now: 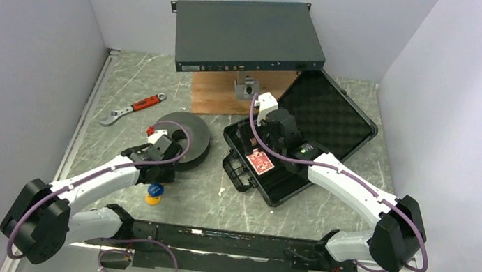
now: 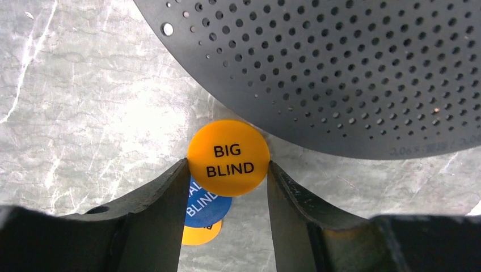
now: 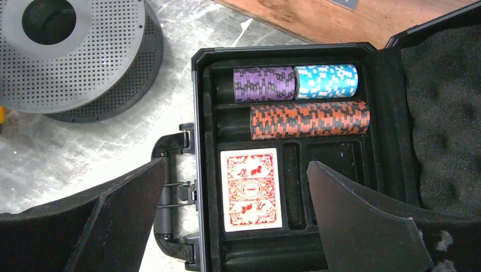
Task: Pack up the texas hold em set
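Toward the left edge of the bench (image 1: 135,74), the orange disc (image 2: 228,157) is pinched in the left pincer (image 2: 228,166) beside the spool (image 2: 340,68); it should be carried level to the open case (image 3: 204,113) mid-bench, above which the right pincer (image 3: 236,166) is spread.

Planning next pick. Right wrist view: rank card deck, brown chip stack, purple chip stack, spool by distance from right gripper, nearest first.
From the right gripper:
1. card deck, directly under it.
2. brown chip stack, just beyond.
3. purple chip stack, back row.
4. spool, far left.
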{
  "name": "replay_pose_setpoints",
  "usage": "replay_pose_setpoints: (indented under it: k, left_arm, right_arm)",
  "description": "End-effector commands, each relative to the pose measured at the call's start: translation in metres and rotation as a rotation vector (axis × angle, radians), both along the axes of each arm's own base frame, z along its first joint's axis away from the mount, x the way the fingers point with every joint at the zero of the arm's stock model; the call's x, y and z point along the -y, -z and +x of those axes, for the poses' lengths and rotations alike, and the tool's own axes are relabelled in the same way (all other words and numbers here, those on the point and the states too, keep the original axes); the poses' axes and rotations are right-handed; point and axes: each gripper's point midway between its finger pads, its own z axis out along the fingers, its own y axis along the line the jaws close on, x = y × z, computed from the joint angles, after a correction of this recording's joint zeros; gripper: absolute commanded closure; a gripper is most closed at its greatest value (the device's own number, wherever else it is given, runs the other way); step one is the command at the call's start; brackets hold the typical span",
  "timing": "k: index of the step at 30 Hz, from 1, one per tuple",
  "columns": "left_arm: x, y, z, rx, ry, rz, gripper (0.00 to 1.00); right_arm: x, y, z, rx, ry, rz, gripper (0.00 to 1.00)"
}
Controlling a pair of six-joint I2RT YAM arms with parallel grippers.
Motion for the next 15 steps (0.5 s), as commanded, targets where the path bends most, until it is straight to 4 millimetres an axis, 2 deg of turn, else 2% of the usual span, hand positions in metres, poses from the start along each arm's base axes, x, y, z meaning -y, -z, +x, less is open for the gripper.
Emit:
replay_pose_setpoints:
  k: [1, 15]
  left_arm:
    - [0.005, -0.010, -0.002, 0.018, 0.013, -0.023, 1.00]
    - [0.018, -0.029, -0.011, 0.068, 0.099, -0.079, 1.00]
  right_arm:
    - [-0.003, -0.013, 0.007, 0.049, 0.008, 0.033, 0.00]
    - [0.001, -0.018, 0.007, 0.066, 0.028, 0.046, 0.00]
